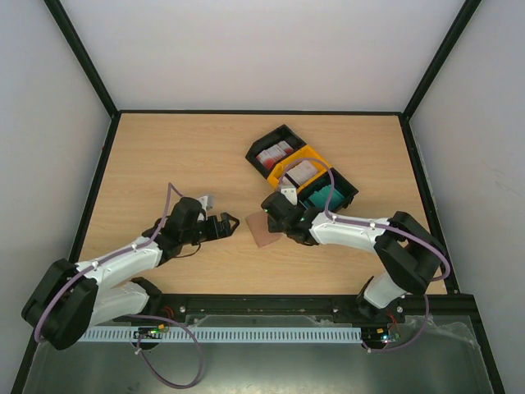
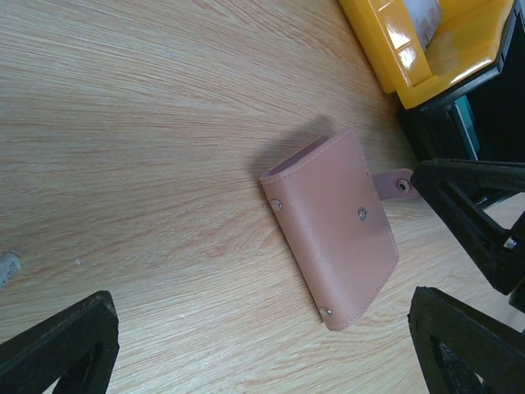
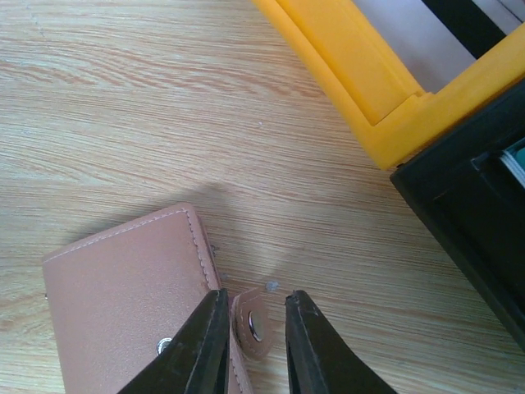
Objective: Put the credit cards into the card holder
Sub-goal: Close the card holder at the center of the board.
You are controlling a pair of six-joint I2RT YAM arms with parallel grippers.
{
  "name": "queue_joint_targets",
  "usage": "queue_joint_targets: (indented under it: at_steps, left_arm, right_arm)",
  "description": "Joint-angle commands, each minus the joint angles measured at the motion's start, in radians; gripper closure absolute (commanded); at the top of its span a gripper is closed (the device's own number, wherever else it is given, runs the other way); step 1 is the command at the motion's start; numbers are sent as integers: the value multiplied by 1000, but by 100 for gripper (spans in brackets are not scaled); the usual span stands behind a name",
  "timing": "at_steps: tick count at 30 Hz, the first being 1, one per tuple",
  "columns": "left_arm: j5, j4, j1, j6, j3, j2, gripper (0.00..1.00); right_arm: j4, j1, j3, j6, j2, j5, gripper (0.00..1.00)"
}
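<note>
- Risk: the snap tab [image 3: 250, 324] of the flat pinkish-brown leather card holder [image 1: 264, 232] could slip from a shallow pinch. The closed holder could also drag across the wooden surface [image 1: 164, 164] instead of opening, as nothing pins it.
- Right tool [image 3: 256, 297]: fingers nearly together astride the tab; cannot tell whether it is clamped.
- Left tool [image 2: 262, 353]: spread wide, empty, near the holder.
- Thin plastic credit cards [image 1: 275, 154] lie in the black and yellow trays [image 1: 280, 130], just beyond the holder.

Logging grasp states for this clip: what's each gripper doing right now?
Left gripper: open, empty.
Right gripper: closing on the snap tab of the card holder.
</note>
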Motion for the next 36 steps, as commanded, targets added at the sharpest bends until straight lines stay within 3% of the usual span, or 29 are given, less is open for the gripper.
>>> queue_joint_targets:
  at_steps: [1, 7, 18, 27, 36]
  left_arm:
    - [-16, 22, -9, -6, -11, 15, 3]
    - [-21, 21, -9, -3, -13, 22, 3]
    - [-15, 93, -47, -55, -12, 100, 4]
    - [-72, 118, -69, -73, 46, 257, 29]
    - [7, 190, -70, -58, 112, 425, 40]
  right_arm:
    - [15, -3, 4, -13, 23, 4, 82]
    - [9, -3, -2, -12, 18, 2, 95]
    - [114, -3, -44, 3, -2, -115, 98]
    - [235, -3, -90, 23, 15, -233, 98]
    - [264, -3, -98, 24, 3, -268, 98]
